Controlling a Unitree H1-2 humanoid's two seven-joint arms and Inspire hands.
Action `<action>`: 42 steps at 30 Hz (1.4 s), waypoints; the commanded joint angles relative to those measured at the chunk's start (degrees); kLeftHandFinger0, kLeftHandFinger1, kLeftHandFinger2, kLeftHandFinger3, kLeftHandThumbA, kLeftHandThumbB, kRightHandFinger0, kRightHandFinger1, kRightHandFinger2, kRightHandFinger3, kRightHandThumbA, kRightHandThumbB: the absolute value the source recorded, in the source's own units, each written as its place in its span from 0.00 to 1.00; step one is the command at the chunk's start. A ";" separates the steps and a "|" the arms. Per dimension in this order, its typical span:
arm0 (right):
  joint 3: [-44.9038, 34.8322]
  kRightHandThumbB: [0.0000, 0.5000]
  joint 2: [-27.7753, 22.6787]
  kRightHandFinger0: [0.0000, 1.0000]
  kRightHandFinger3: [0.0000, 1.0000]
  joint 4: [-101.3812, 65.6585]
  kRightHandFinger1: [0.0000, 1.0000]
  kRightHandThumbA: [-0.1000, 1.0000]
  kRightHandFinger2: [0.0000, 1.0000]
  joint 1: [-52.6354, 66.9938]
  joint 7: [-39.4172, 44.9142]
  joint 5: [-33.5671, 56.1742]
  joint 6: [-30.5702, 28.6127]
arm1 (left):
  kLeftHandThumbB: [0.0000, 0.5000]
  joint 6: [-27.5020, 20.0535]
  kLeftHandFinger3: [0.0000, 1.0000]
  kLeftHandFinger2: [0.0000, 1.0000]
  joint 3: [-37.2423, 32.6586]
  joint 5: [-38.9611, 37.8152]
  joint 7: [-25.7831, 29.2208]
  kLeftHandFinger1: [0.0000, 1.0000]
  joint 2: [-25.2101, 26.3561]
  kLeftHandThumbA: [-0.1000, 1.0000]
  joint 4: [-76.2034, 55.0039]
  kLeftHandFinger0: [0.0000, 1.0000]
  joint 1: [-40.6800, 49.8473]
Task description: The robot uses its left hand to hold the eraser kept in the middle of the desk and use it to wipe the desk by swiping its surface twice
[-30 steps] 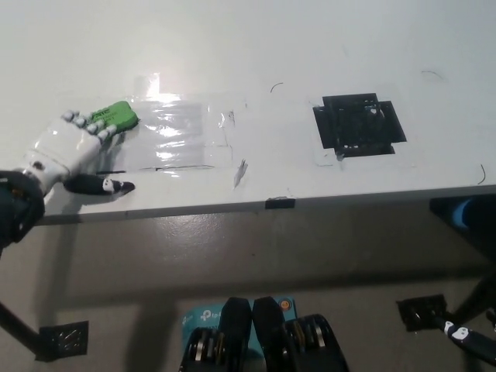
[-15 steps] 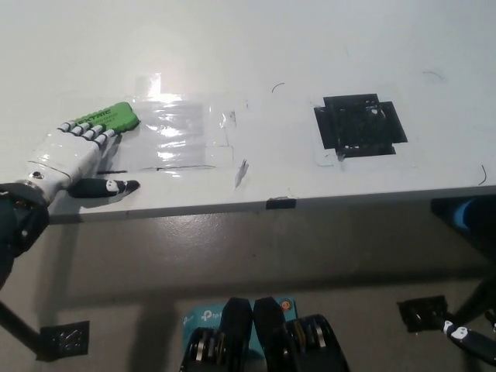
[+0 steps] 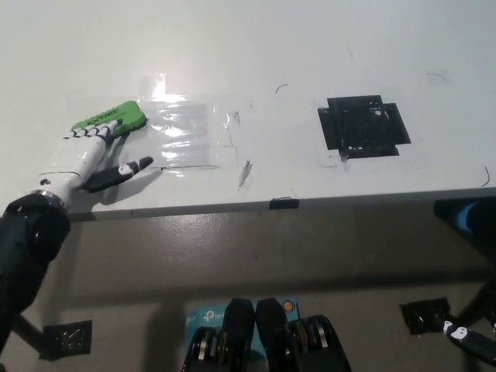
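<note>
No containers are showing on the desk (image 3: 256, 46) you are looking down on; nothing is holding anything else here.

The eraser (image 3: 112, 118) is lying at the left side of the white top, a bright green block with dark lettering on its upper face, angled so its right end is pointing farther away. Its right end is sitting just at the left edge of a glossy patch of clear tape (image 3: 190, 136) that is catching the light.

Your left hand (image 3: 89, 151) is resting on the desk just near of the eraser, fingers extended and held close together, their tips touching the eraser's near-left edge; the dark-tipped thumb is sticking out to the right, apart from the rest. It is holding nothing that you can see.

A black taped square (image 3: 363, 125) is sitting well to the right. The right hand is only partly showing.

Against a second ago, the hand has turned narrower and slid nearer the desk's front edge; the whole view has also shifted slightly, so the eraser's small offset is camera movement.
</note>
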 commanded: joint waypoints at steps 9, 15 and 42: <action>0.48 0.15 -0.81 1.00 1.00 -1.82 1.00 1.00 1.00 -0.84 0.03 -0.80 0.10 | 0.88 7.23 1.00 1.00 -6.27 -2.92 -18.55 1.00 -8.87 1.00 1.69 1.00 1.63; 0.75 0.10 -1.83 1.00 1.00 -2.55 1.00 1.00 1.00 -1.38 0.49 -1.50 0.10 | 0.92 9.19 1.00 1.00 -13.87 3.15 -16.67 1.00 -11.13 1.00 3.42 1.00 1.15; -1.69 0.00 1.69 1.00 1.00 -1.02 1.00 1.00 1.00 -6.13 -5.31 -3.17 0.10 | 0.97 18.25 1.00 1.00 -21.00 4.46 -13.85 1.00 -26.34 1.00 9.81 1.00 0.31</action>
